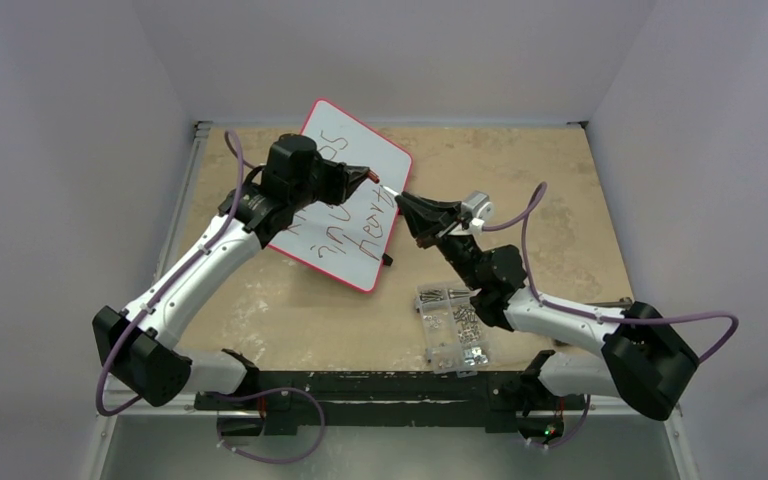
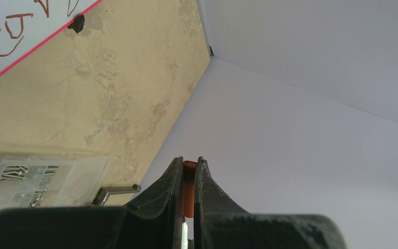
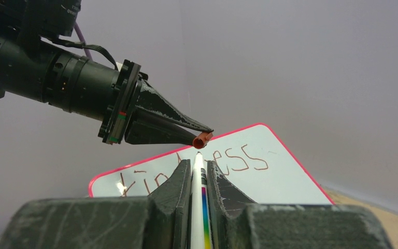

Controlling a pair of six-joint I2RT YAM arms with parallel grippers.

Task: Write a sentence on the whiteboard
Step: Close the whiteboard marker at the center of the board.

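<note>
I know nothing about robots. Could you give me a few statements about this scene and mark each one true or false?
1. The left gripper pinches a small orange-red cap. True.
2. The right gripper is empty. False: it is shut on a white marker.
3. The whiteboard is blank. False: it bears handwritten words.
4. A clear screw box lies on the table beside the right arm. True.
5. The cap sits on the marker. False: it is held apart from the marker, just in front of its tip.
</note>
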